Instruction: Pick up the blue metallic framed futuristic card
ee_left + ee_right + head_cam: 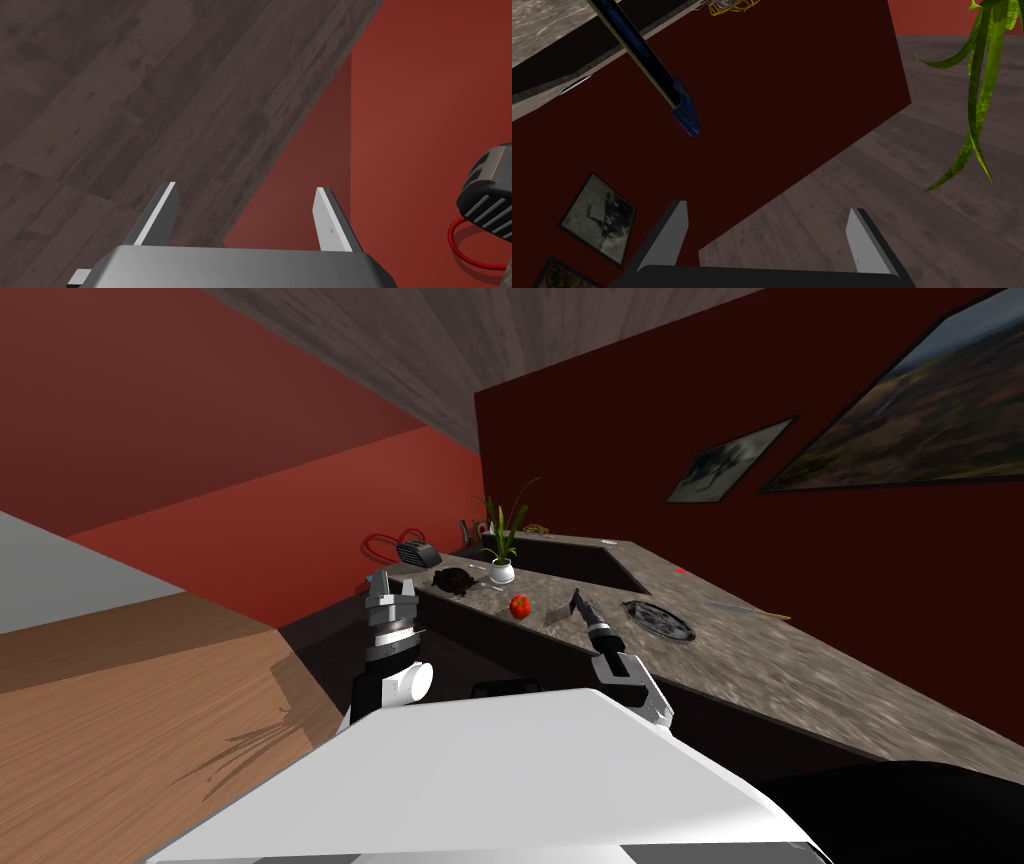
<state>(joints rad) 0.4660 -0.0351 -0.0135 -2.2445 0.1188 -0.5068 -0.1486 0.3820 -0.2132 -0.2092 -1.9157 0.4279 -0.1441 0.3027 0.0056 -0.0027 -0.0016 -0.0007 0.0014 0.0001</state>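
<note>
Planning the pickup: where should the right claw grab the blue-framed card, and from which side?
Pinch the card across its two broad faces, near the blue end closest to the right claw. It shows edge-on, a thin slab ahead of the open fingers but off toward one, so probably shift sideways, then advance end-on.

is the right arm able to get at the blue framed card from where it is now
Probably yes, after a small shift. The right tool is open, and the blue framed card sits close ahead, edge-on, off to one side rather than inside its opening. Nothing stands between them.
</note>
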